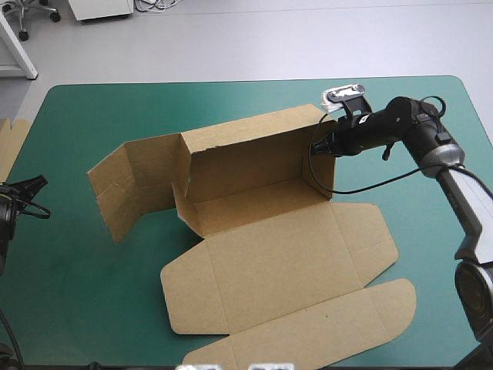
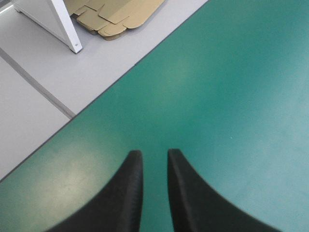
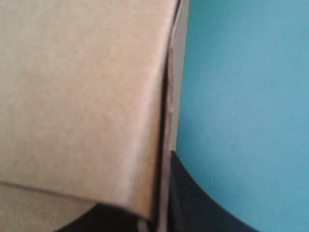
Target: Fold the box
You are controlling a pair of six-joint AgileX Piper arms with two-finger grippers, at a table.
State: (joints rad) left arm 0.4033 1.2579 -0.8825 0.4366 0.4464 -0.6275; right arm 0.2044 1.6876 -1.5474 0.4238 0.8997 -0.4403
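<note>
At box's [image 1: 269, 254] right end wall, right fingers [image 3: 203, 210] pinch it, tips hidden; left fingers [image 2: 126, 198] slightly apart.

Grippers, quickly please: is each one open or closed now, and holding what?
Left gripper: open, holding nothing, over the bare table cover.
Right gripper: closed on the box, at its raised right end.

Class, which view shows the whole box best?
The high view: the box shows almost whole, far wall raised, lid flat. The right wrist view shows only one wall's edge; the left wrist view shows none of it.
</note>
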